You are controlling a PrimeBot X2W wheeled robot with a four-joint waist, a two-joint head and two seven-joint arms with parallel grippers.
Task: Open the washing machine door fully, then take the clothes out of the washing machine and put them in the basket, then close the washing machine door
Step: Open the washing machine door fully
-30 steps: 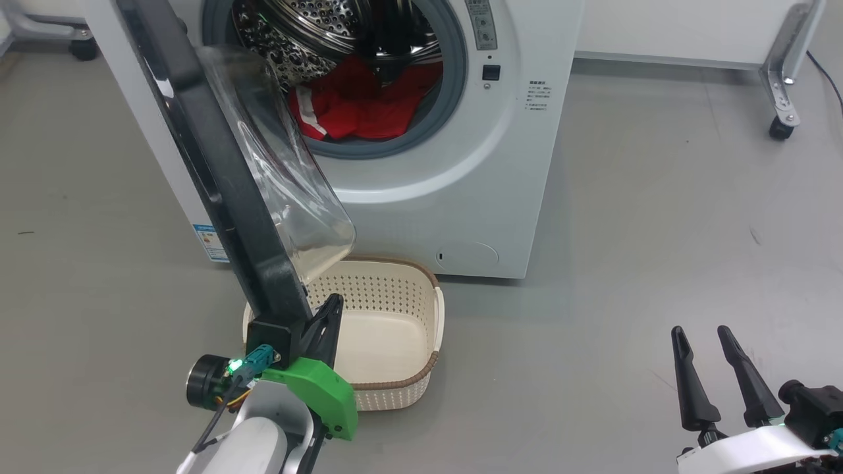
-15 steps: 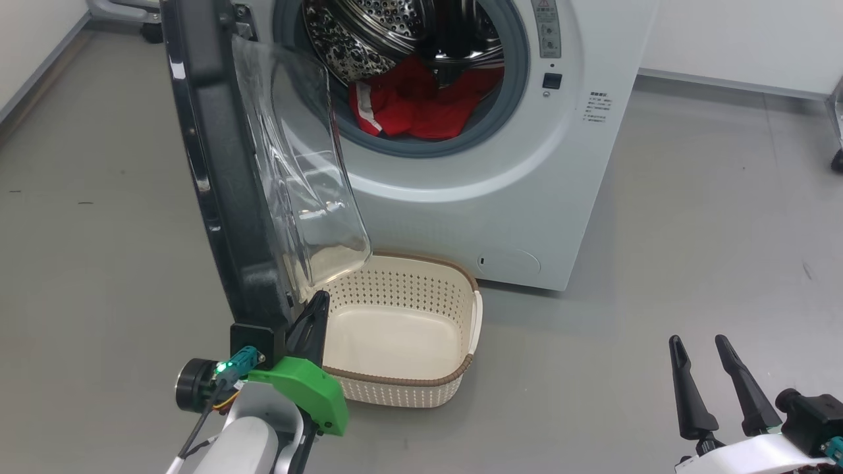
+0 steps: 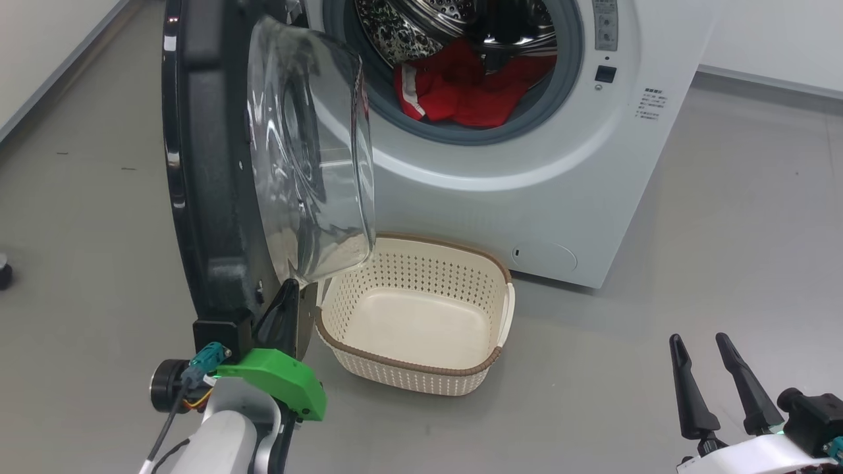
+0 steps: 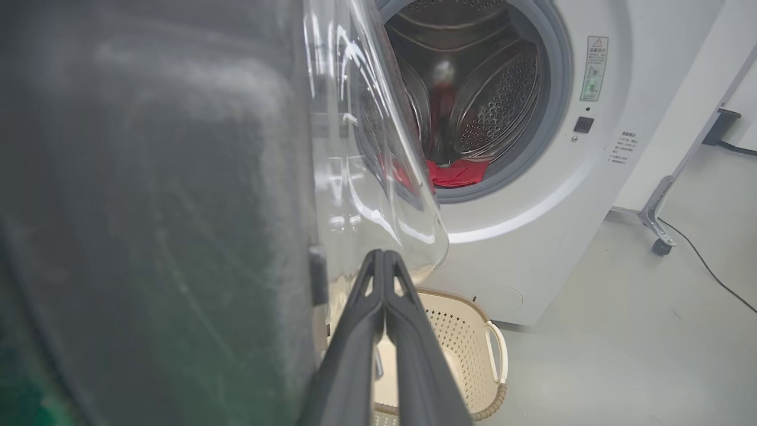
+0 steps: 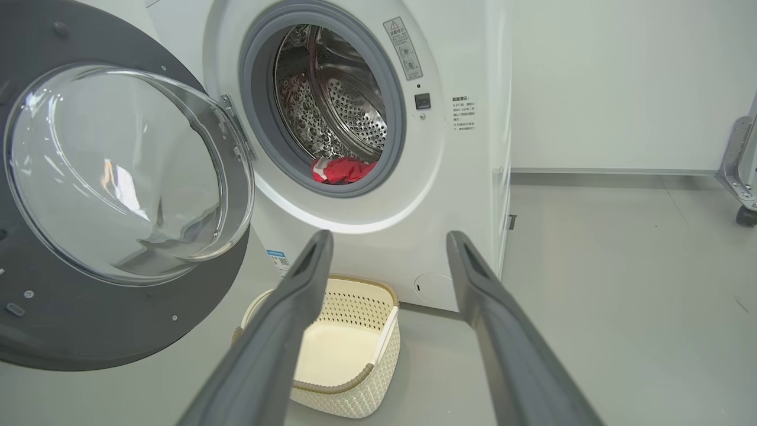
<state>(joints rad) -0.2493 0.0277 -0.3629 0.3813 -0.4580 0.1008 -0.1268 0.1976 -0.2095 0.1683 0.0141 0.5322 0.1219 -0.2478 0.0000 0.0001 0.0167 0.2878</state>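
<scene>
In the head view, the left gripper rose at lower left, fingers pressed together and empty, its tip just under the glass bowl of the open washing machine door. At lower right the right gripper pointed up, fingers apart, holding nothing. The red clothes lay in the washing machine at top centre, and the basket stood mid-frame.

In the left wrist view, the closed fingers stood just beside the door's dark inner face.

In the right wrist view, the spread fingers flanked the basket at bottom centre.

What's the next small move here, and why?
Probably push the washing machine door further outward with the shut left gripper, which sits at its inner lower edge: the door stands roughly square to the washing machine, not yet fully open.
</scene>
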